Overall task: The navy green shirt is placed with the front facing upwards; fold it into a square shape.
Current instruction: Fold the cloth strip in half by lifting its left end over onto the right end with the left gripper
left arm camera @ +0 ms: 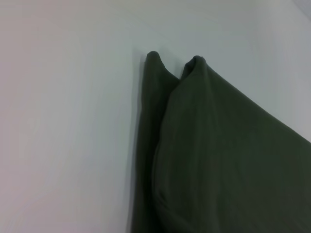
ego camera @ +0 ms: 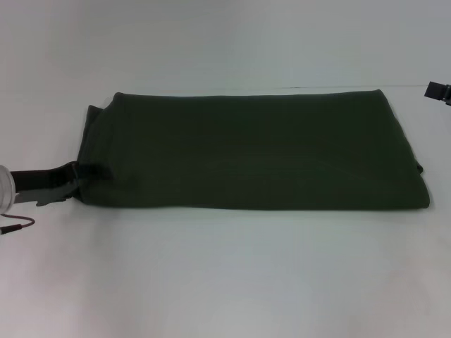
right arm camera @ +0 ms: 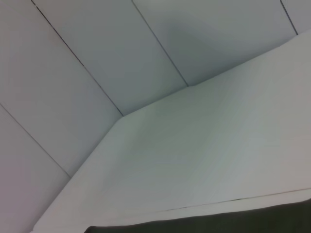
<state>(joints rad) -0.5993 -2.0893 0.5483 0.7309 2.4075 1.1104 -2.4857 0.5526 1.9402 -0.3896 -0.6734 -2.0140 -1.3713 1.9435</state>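
Note:
The navy green shirt (ego camera: 254, 151) lies on the white table (ego camera: 225, 274), folded into a long plain dark green band running left to right, with no lettering showing. My left gripper (ego camera: 91, 172) is at the band's left end, near its front corner, and its tip reaches onto the cloth edge. The left wrist view shows that end of the shirt (left arm camera: 218, 155) close up, with two folded layers ending in rounded corners. My right gripper (ego camera: 438, 90) shows only as a small dark part at the frame's right edge, apart from the shirt's far right corner. The right wrist view shows a strip of the shirt (right arm camera: 204, 224).
A thin cable (ego camera: 17, 225) hangs by my left arm at the table's left. The table's far edge meets a pale panelled wall (right arm camera: 97, 58). Bare white table surface lies in front of the shirt.

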